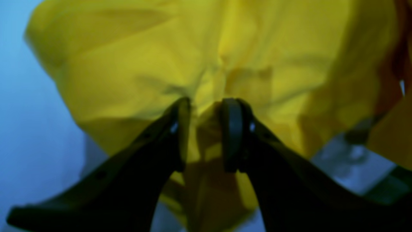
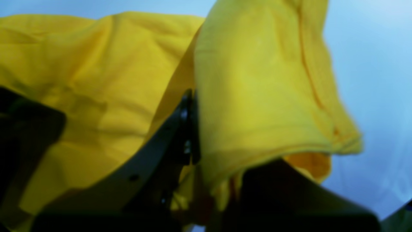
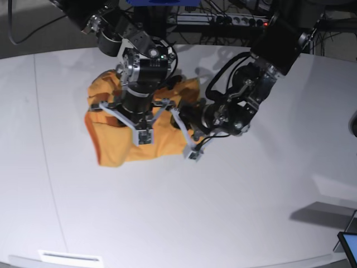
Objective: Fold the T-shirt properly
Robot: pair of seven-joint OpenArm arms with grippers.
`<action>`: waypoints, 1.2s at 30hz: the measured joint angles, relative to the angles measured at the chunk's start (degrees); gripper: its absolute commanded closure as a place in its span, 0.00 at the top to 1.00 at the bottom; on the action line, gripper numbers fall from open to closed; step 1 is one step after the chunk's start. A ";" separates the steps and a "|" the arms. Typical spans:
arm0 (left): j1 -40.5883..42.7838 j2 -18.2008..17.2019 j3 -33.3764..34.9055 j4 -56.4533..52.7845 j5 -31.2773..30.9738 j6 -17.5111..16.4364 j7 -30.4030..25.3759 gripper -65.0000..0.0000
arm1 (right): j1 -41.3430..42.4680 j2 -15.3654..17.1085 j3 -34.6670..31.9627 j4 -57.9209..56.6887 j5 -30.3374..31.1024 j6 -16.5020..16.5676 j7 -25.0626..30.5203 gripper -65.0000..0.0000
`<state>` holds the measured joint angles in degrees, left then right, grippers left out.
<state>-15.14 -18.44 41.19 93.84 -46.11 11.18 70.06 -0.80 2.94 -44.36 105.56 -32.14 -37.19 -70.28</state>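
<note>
The orange-yellow T-shirt (image 3: 114, 139) is bunched and wrinkled at the back left of the white table (image 3: 234, 212), with both arms over it. In the left wrist view my left gripper (image 1: 206, 129) has its jaws close together with a fold of the T-shirt (image 1: 128, 64) pinched between them. In the base view it (image 3: 181, 118) sits at the shirt's right edge. In the right wrist view my right gripper (image 2: 201, 129) holds the T-shirt (image 2: 257, 90), which drapes over and hides one finger. In the base view it (image 3: 134, 109) is above the shirt's middle.
Cables and a power strip (image 3: 223, 21) lie behind the table's far edge. A small screen (image 3: 349, 244) stands at the front right corner. A white label (image 3: 70, 258) sits at the front edge. A dark object (image 3: 354, 124) pokes in at the right edge.
</note>
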 measured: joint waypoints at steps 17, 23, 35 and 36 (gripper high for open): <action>2.29 -6.23 -20.98 6.27 -0.04 -0.26 4.35 0.28 | 0.26 -0.48 -5.16 -0.02 -0.83 -0.42 -0.17 0.00; 2.45 -7.15 -21.33 6.16 0.00 -0.24 4.35 0.28 | -0.15 -3.02 -8.46 -2.10 -0.92 -2.16 -1.62 0.00; 5.99 -7.80 -23.74 6.05 0.13 -0.26 4.74 0.28 | 2.67 -5.01 -10.16 -12.17 -0.92 -2.47 -1.55 0.00; 5.97 -8.11 -23.43 6.05 -0.02 -0.28 4.74 0.28 | 2.91 -5.03 -10.16 -12.87 -0.87 -2.47 -1.62 0.00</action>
<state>-9.17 -26.55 17.76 99.90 -46.13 10.90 74.81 2.11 -2.09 -54.52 92.68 -33.01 -39.66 -71.90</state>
